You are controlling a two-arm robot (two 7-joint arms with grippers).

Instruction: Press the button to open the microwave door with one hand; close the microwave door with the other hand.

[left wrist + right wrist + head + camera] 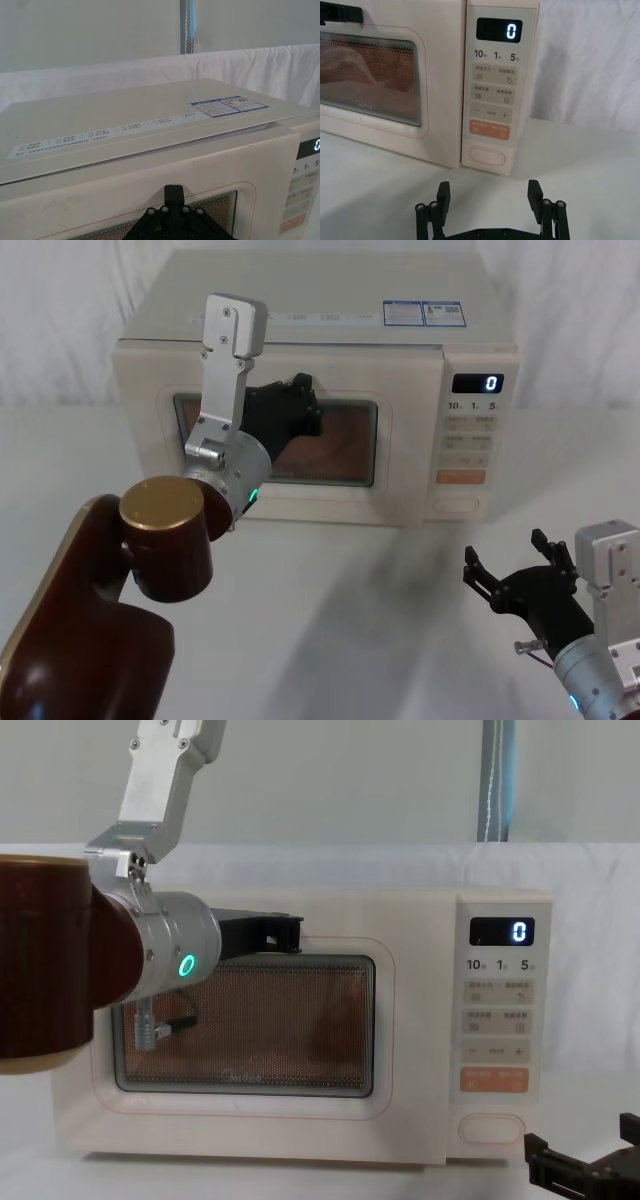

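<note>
Two arms are in play here, and the job looks close to wrapped up, judging by how things sit. Nearest the robot, the right gripper (490,195) hovers low over the white desk (350,620), just in front of the control panel, its black claw-like jaws spread wide with nothing between them. It sits well short of the button (487,155), a smooth cream pill shape with a raised outline at the bottom of the panel, right under the orange bar key.

Farther in, the left gripper (300,400) is up against the microwave door (395,455), near the top edge of the dark mesh window. Its jaws are pinched together. The door still stands slightly out from the body of the microwave (330,300), so the closing push seems nearly done; probably all that's left is pushing it fully shut and backing both arms away.

Material-wise, the oven is a boxy, glossy cream plastic shell with rounded corners, the window a fine perforated screen with a reddish tint, and the display a black glass rectangle glowing "0". A white cloth drapes behind it all.
</note>
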